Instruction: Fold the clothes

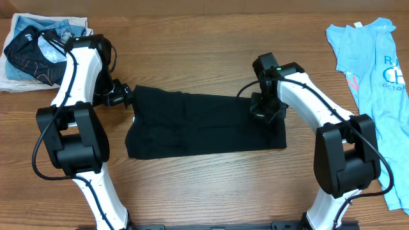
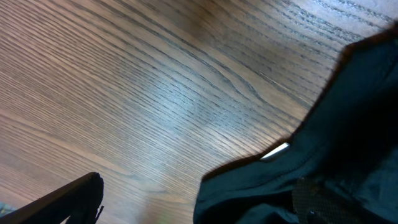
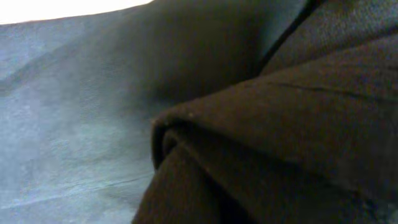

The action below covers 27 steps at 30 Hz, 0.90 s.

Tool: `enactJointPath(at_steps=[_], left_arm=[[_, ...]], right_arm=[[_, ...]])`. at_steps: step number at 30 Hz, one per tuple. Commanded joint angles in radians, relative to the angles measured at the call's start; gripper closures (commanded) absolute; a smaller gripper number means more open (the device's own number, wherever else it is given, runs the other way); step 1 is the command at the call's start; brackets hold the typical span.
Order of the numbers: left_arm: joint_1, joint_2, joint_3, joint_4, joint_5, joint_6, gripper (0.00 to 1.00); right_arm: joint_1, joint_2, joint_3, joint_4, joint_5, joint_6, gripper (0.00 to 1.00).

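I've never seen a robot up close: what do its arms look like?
Both the left arm and right arm have smooth white rounded shells between chunky black joint blocks. Thin black cables loop outside them. The wrist ends are black. A small green light glows on the right arm.

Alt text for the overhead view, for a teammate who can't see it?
A black T-shirt, folded into a rectangle, lies centred with the left pincer at its left edge and the right pincer over its right end. A light blue shirt lies far right, a garment pile top left.
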Motion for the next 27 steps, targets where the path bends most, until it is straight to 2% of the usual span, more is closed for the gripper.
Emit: enactJointPath(at_steps=[1, 3, 10, 17, 18, 20, 26, 27], left_arm=[[-0.002, 0.003, -0.008, -0.001, 0.013, 0.012, 0.0], [-0.002, 0.003, -0.008, -0.001, 0.013, 0.012, 0.0], [-0.002, 0.003, -0.008, -0.001, 0.013, 0.012, 0.0], [-0.002, 0.003, -0.008, -0.001, 0.013, 0.012, 0.0], [-0.002, 0.003, -0.008, -0.001, 0.013, 0.012, 0.0], [-0.002, 0.003, -0.008, -0.002, 0.013, 0.012, 0.0], [-0.002, 0.003, -0.008, -0.006, 0.013, 0.012, 0.0], [-0.002, 0.003, -0.008, -0.006, 0.013, 0.012, 0.0]], right_arm=[[0.025, -0.024, -0.005, 0.004, -0.039, 0.024, 0.83], [0.032, -0.024, -0.005, 0.009, -0.039, 0.028, 0.7], [0.036, -0.025, -0.003, 0.01, -0.061, 0.054, 0.65], [0.016, -0.064, 0.142, -0.112, -0.062, 0.042, 0.59], [0.011, -0.071, 0.171, -0.13, -0.062, 0.042, 0.51], [0.0, -0.077, 0.223, -0.164, -0.061, 0.042, 0.27], [-0.074, -0.079, 0.31, -0.201, -0.061, 0.022, 0.12], [-0.092, -0.079, 0.31, -0.201, -0.062, 0.023, 0.12]])
